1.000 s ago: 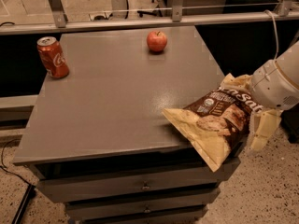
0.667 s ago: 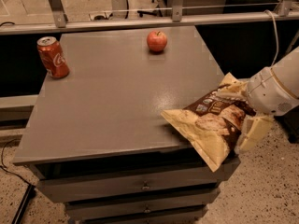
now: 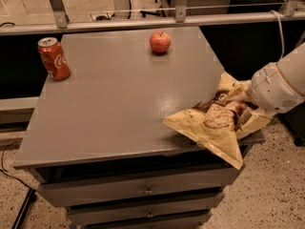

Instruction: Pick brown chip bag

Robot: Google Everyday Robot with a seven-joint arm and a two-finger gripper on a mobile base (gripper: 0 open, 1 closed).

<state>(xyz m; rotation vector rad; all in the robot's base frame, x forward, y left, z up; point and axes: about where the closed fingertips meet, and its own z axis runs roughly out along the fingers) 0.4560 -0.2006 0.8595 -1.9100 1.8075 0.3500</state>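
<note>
Brown chip bag (image 3: 212, 125) overhanging tabletop's (image 3: 119, 99) near-right corner, apple (image 3: 160, 41) and can (image 3: 54, 58) near far edge, gripper (image 3: 245, 109) at right edge, jaws closing on bag.

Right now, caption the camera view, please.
Gripper at the brown chip bag on the near table corner; soda can and apple behind.

We count one grey, flat-topped worktop (image 3: 119, 104) carrying three things: one red cylindrical soda can (image 3: 54, 58), one round red apple (image 3: 160, 41) and one crinkly, dark brown and cream chip bag (image 3: 209, 130). One white and cream robot tool (image 3: 240, 111) sits at the bag, on the worktop's right edge. Beneath the worktop we make out two grey drawer fronts (image 3: 119, 192) with handles.
</note>
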